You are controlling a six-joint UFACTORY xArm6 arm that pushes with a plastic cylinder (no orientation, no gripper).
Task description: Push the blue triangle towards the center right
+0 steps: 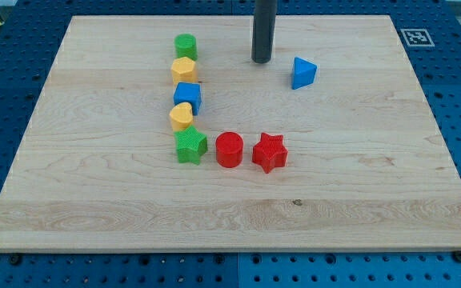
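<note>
Blue triangle (pixel 302 72) sits upper right of centre on the wooden board (pixel 374 200), clear of all other blocks. The rod's tip (pixel 262 61) stands just to its left, slightly higher in the view, not touching, holding nothing. Block looks small, light, rigid, likely slides easily. Best contact: its upper-left face, pushing down-right; off-centre contact would probably spin it.

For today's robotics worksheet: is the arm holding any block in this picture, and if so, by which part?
Nothing is held. My tip stands free on the board, apart from the blue triangle, to the triangle's left in the view.
</note>
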